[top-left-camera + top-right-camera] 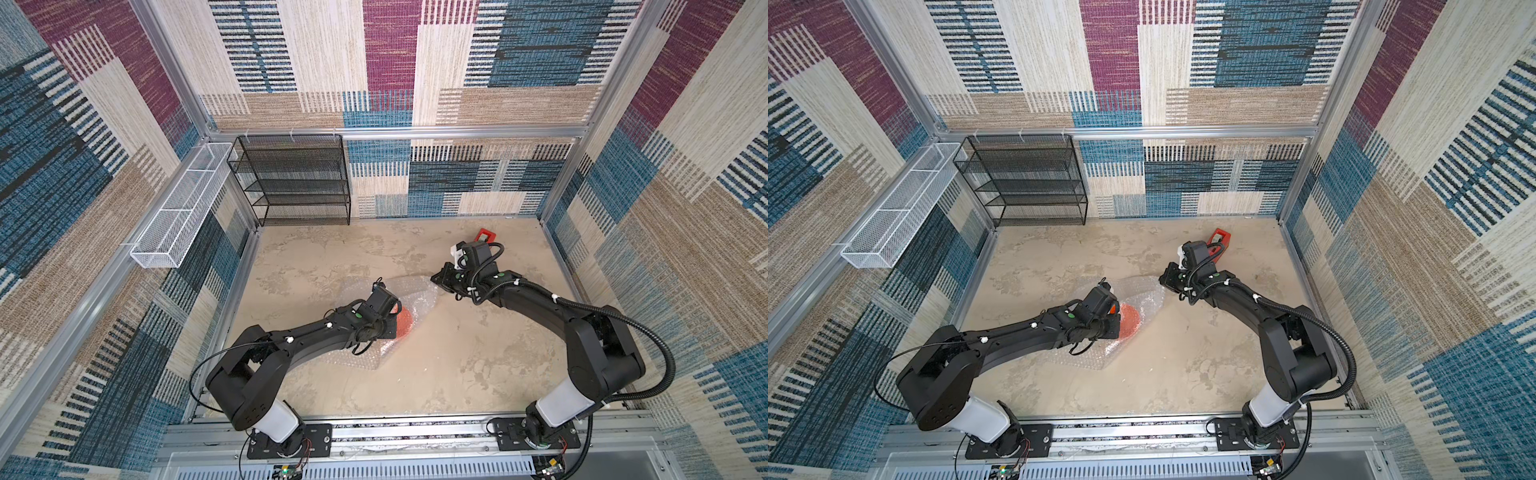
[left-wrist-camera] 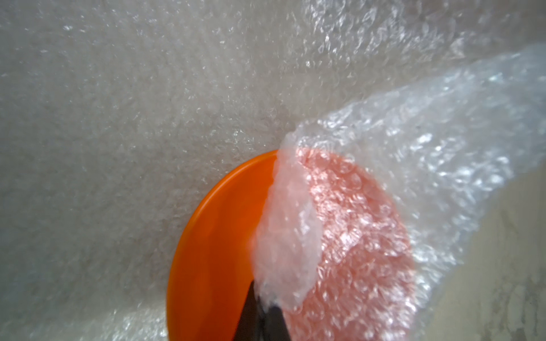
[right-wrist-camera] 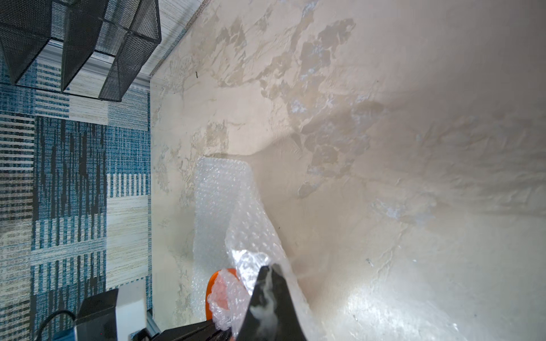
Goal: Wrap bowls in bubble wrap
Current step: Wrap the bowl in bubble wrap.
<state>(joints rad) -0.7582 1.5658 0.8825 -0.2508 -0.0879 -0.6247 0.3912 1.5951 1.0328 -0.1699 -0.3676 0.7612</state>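
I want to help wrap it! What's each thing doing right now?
Small glossy orange bowl: partly covered by wrap.
Clear bubble wrap sheet: flap folded over bowl.
Left gripper: shut on flap.
Right gripper: shut on wrap's corner.
Black mesh shelf: empty.
White wire basket: empty.

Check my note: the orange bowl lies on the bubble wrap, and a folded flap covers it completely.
Not completely. The left wrist view shows the flap of bubble wrap over only part of the orange bowl; the rest of the bowl is bare. It does lie on the wrap.
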